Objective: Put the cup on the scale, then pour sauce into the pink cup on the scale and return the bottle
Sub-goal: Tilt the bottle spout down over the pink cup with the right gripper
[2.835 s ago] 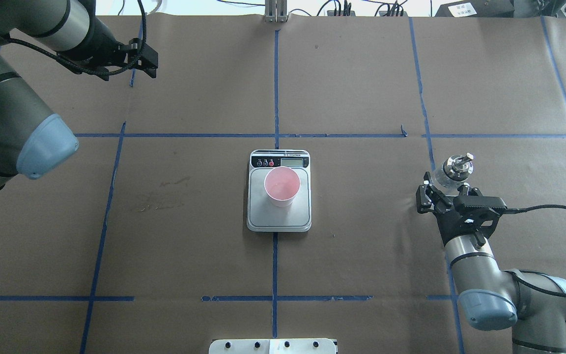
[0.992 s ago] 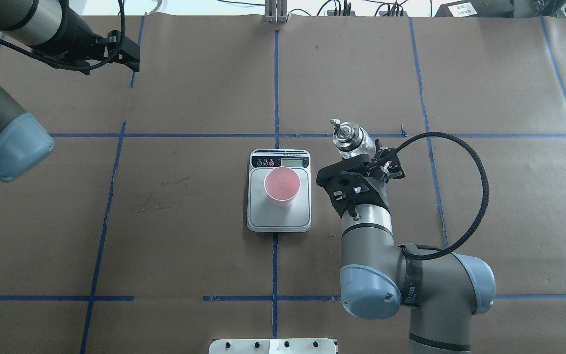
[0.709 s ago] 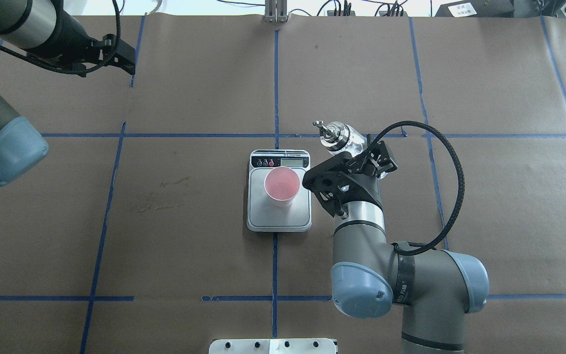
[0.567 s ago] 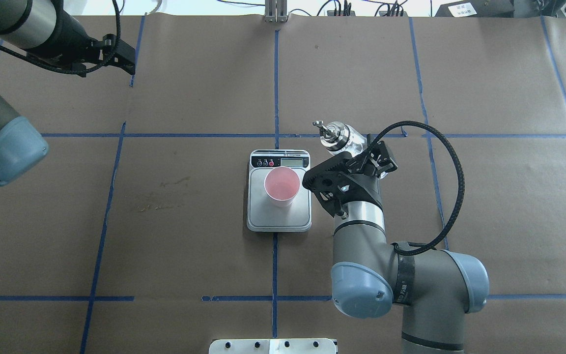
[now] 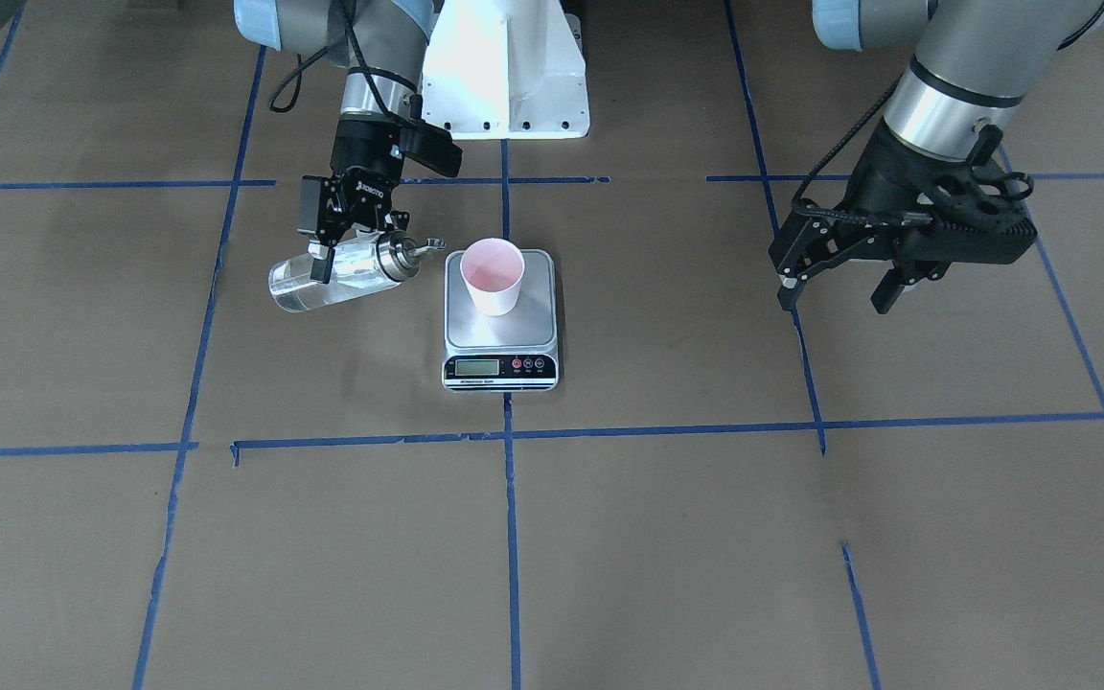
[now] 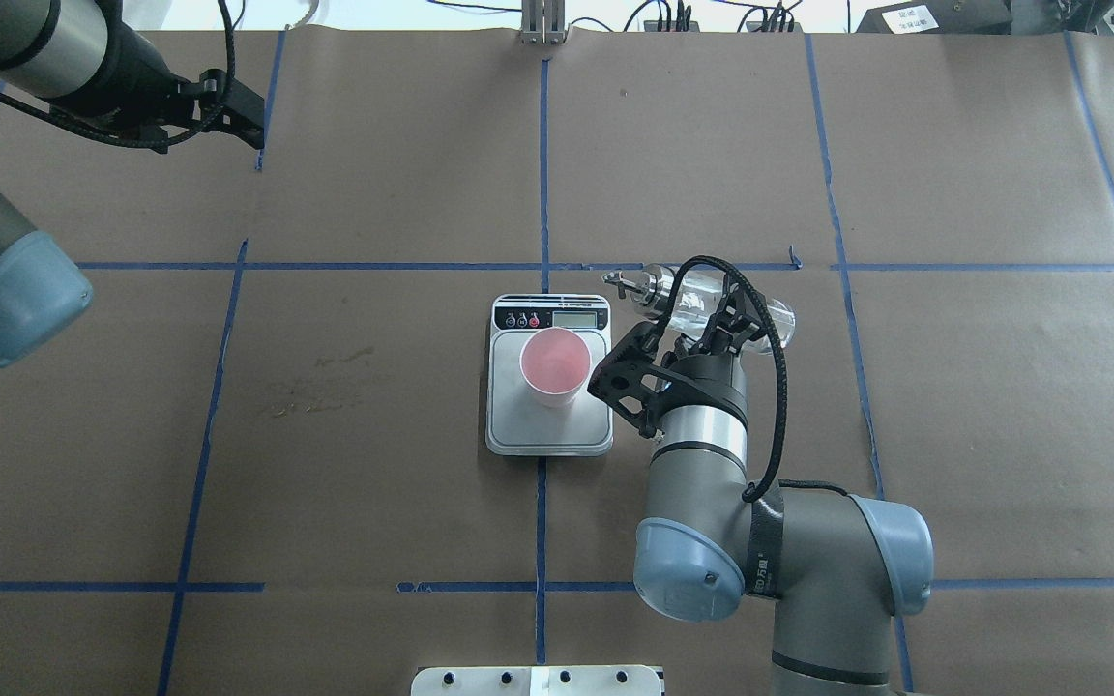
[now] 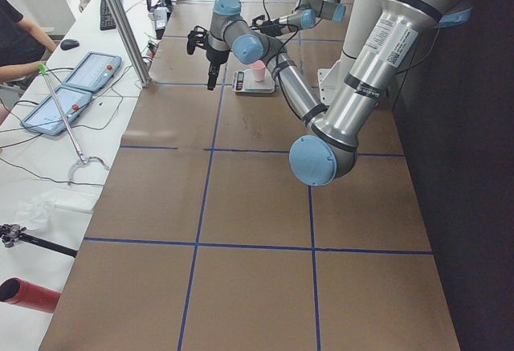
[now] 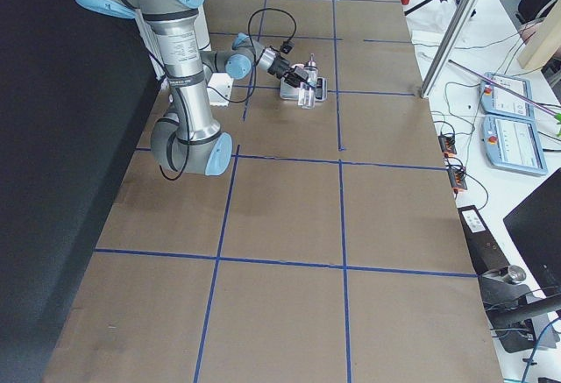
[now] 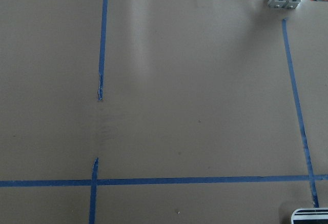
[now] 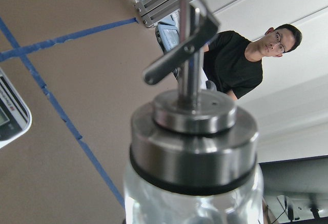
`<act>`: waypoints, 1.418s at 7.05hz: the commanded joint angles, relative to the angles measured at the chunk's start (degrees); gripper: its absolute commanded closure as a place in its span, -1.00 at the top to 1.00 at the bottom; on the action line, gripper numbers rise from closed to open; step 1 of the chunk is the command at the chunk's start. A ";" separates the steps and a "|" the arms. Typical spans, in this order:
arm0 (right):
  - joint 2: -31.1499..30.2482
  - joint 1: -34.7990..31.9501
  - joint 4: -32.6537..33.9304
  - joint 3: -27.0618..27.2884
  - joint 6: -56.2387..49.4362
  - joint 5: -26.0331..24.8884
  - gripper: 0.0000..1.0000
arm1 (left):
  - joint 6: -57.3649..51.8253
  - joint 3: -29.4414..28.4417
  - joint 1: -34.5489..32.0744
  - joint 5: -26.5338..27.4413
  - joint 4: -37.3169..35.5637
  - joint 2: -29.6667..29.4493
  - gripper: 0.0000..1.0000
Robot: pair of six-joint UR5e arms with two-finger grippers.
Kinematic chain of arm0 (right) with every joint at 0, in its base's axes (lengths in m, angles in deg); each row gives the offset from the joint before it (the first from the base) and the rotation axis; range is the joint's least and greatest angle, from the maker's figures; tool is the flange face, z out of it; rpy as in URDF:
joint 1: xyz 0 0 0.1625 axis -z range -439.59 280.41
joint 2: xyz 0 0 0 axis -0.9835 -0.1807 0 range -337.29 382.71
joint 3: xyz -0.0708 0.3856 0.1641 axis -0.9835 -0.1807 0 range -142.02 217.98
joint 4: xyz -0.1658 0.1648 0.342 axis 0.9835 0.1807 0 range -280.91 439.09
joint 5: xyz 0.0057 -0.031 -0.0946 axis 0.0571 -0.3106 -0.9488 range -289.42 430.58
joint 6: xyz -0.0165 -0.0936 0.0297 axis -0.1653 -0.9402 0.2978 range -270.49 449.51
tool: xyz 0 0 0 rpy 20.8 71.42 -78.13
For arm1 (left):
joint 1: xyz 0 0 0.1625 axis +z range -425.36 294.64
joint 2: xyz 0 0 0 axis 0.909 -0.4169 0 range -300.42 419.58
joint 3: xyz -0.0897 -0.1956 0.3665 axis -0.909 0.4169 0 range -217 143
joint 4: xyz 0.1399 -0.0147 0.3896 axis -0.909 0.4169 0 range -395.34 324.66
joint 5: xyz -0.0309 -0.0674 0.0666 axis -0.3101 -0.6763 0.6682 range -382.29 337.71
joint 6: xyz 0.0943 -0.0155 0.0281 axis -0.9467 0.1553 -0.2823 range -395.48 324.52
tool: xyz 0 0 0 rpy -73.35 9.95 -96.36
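Observation:
The pink cup [image 6: 555, 365] stands upright on the scale [image 6: 549, 430] at the table's middle; it also shows in the front view [image 5: 492, 276] on the scale [image 5: 500, 369]. My right gripper [image 6: 719, 327] [image 5: 339, 257] is shut on the clear glass bottle [image 6: 723, 307] [image 5: 322, 281], held above the table and tilted almost level. Its steel spout [image 6: 621, 283] [image 5: 425, 246] points at the cup, just short of the rim. I see no stream. The steel collar [image 10: 192, 147] fills the middle of the right wrist view. My left gripper [image 5: 835, 295] [image 6: 249, 114] is open and empty, far off at the left.
Brown paper with blue tape lines covers the table [image 6: 373, 435]. The robot's white base plate [image 5: 504, 67] is at the near edge. An aluminium post [image 6: 542, 24] stands at the far edge. An operator [image 10: 246, 55] sits beyond it. A scale corner [image 9: 310, 216] shows in the left wrist view.
My right arm carried the bottle from the table's right side to beside the scale, then tipped it from upright to almost level, spout toward the cup. My left arm drew back slightly left.

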 commanded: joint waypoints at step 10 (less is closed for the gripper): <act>2.09 2.27 8.87 -1.53 -20.52 -6.82 -1.00 | 0.00 -0.39 0.25 0.03 0.00 -0.08 0.99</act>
